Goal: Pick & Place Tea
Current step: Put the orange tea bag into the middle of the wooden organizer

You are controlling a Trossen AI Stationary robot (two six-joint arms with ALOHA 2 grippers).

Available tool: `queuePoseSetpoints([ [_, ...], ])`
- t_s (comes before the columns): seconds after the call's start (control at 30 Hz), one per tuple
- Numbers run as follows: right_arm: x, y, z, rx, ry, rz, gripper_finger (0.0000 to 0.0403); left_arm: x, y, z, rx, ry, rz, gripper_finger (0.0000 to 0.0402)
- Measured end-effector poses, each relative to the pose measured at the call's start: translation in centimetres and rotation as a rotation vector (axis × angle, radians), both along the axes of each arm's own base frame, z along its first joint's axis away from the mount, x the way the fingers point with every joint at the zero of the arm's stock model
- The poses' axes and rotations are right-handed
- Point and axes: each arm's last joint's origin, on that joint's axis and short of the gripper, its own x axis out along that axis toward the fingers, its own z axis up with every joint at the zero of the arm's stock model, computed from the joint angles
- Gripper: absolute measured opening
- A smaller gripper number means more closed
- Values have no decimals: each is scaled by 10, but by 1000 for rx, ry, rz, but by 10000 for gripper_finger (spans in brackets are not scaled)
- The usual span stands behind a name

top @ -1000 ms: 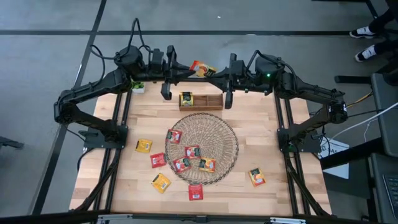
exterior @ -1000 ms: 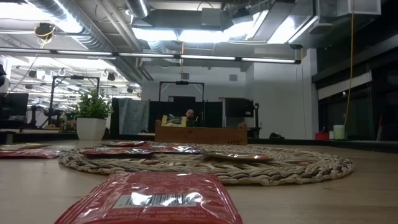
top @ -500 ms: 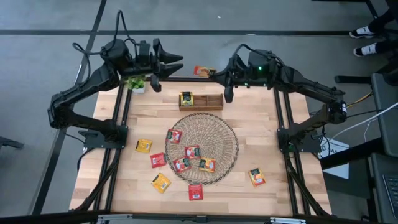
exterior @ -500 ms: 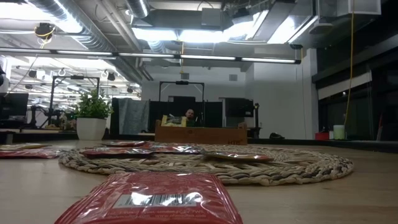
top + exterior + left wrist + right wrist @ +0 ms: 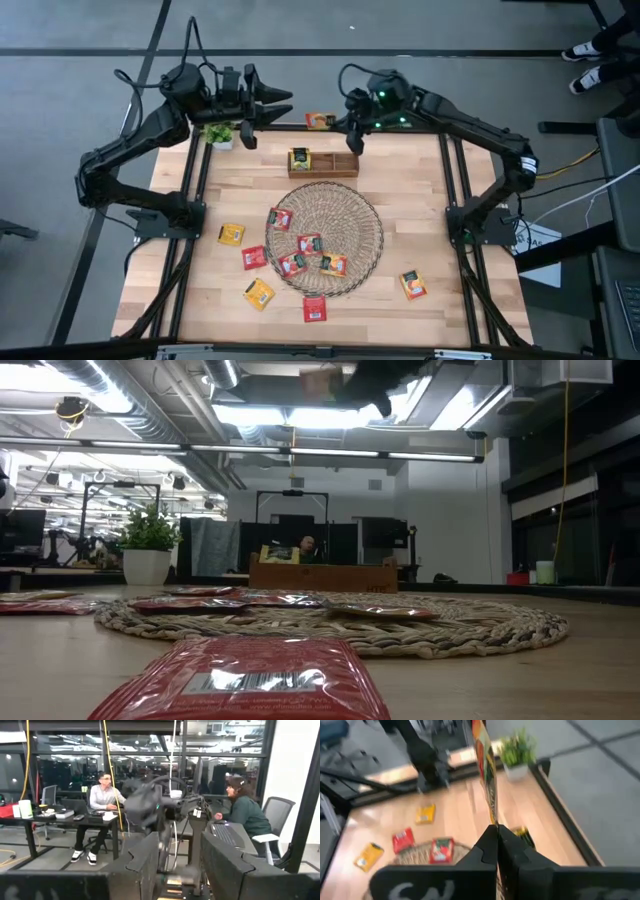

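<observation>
Now carrying: right gripper (image 5: pixel 496 832) pinching flat orange tea sachet (image 5: pixel 487 775) above long wooden box (image 5: pixel 324 163).
Next, lower into box; left gripper (image 5: pixel 268 100) spread, empty, waiting near table's far edge.

Four red and orange tea sachets (image 5: pixel 305 250) flat on round mat, five more on bare wood from 4 to 9 o'clock, one orange sachet (image 5: pixel 320 121) airborne, edge-on, at 12 o'clock
</observation>
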Motion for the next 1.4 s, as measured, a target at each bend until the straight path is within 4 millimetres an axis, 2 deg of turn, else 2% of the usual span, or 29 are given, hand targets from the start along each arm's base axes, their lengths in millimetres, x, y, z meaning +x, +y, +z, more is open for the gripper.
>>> queuePoseSetpoints([
  [0.2, 7, -12, -23, 25, 105, 23, 0, 0, 1, -4, -19, 36, 13, 141],
  [0.43, 11, -15, -34, 43, 144, 48, 0, 6, 8, -34, -162, 289, 162, 141],
  [0.6, 12, -12, -35, 30, 157, 69, 0, 26, 17, -55, -220, 402, 163, 141],
  [0.77, 12, -9, -36, 33, 168, 77, 0, 52, 24, -78, -203, 502, 139, 147],
  [0.97, 13, -6, -37, 39, 179, 84, 0, 68, 31, -99, -199, 598, 128, 152],
  [1.4, 14, -2, -38, 24, 197, 111, 0, 73, 34, -103, -153, 616, 180, 153],
])
